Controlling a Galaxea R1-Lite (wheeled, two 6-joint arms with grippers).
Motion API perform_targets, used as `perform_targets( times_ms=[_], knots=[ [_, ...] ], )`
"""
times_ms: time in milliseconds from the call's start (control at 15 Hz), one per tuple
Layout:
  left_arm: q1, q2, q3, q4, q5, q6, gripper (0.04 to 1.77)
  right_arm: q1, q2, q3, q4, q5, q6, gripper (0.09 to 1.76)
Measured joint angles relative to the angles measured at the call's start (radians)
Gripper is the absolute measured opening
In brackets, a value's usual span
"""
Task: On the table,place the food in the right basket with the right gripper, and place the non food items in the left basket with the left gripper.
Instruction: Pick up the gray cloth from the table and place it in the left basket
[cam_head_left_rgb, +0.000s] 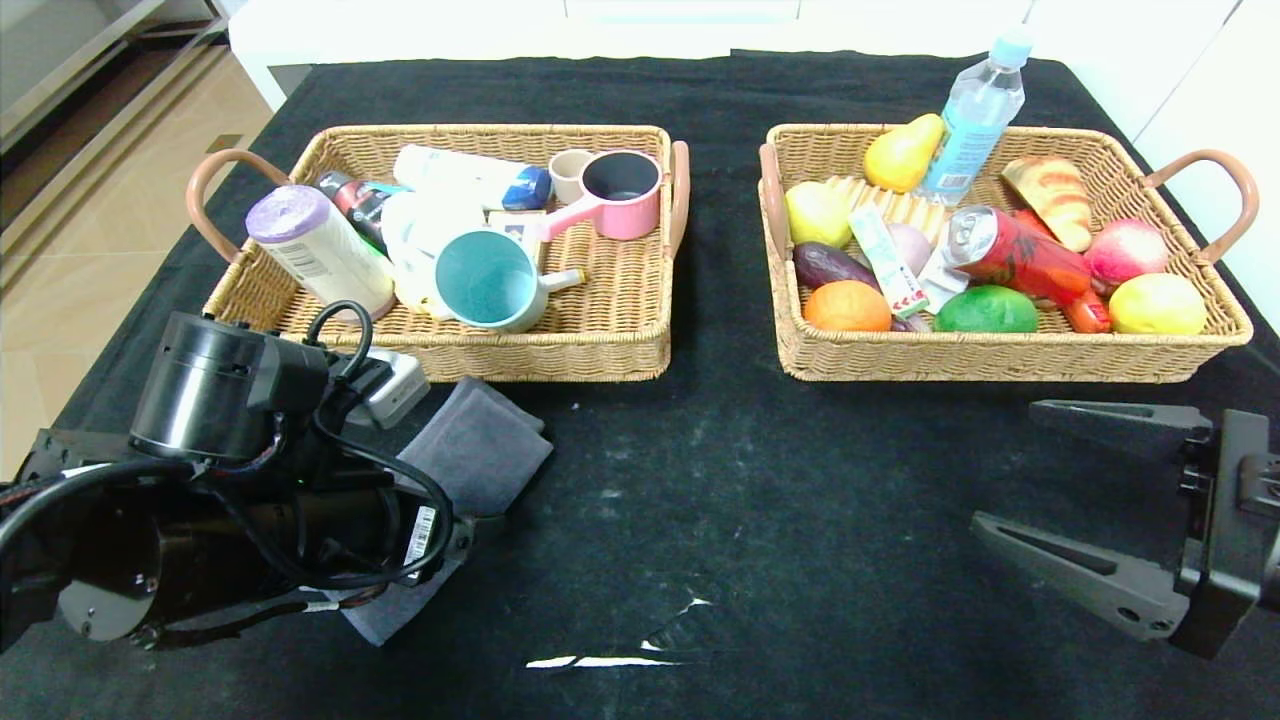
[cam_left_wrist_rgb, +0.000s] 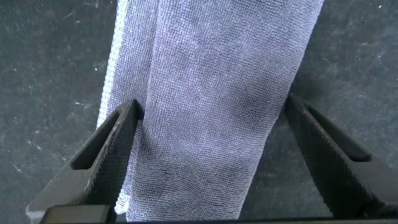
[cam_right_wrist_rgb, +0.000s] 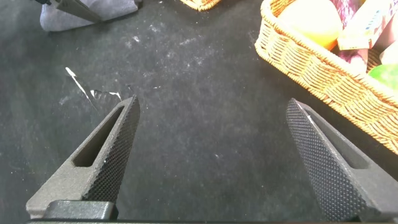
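head looks down; wrists close (sharing towel (cam_left_wrist_rgb: 205, 93)).

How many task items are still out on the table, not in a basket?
1: the grey towel lies on the table before the left basket, under the open left gripper. The arm may hide others.

woven wicker basket (cam_head_left_rgb: 620, 355), terry cloth towel (cam_left_wrist_rgb: 211, 93)

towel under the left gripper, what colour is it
Grey, with a fine looped weave. The towel shows best in the left wrist view.
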Motion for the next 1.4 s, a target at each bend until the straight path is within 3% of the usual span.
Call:
perform_targets(
  times_ms=[267,467,533,600,1400],
  knots=[
    [0.000,0.004,0.000,-0.001,0.003,-0.004,1.06,-0.001,-0.001,-0.003,0.000,0.000,0.001,1.71],
    [-0.001,0.008,0.000,-0.001,0.000,-0.005,0.75,-0.009,-0.001,-0.004,0.000,0.000,0.000,1.71],
    [-0.001,0.010,0.000,-0.001,-0.001,-0.005,0.30,-0.010,-0.001,-0.004,0.000,0.000,0.000,1.71],
    [-0.002,0.011,0.000,-0.002,-0.001,-0.006,0.16,-0.011,-0.001,-0.004,0.000,0.000,-0.001,1.71],
    [-0.003,0.016,0.011,-0.002,0.000,-0.002,0.17,-0.012,0.002,-0.003,-0.001,0.000,0.001,1.71]
  ],
)
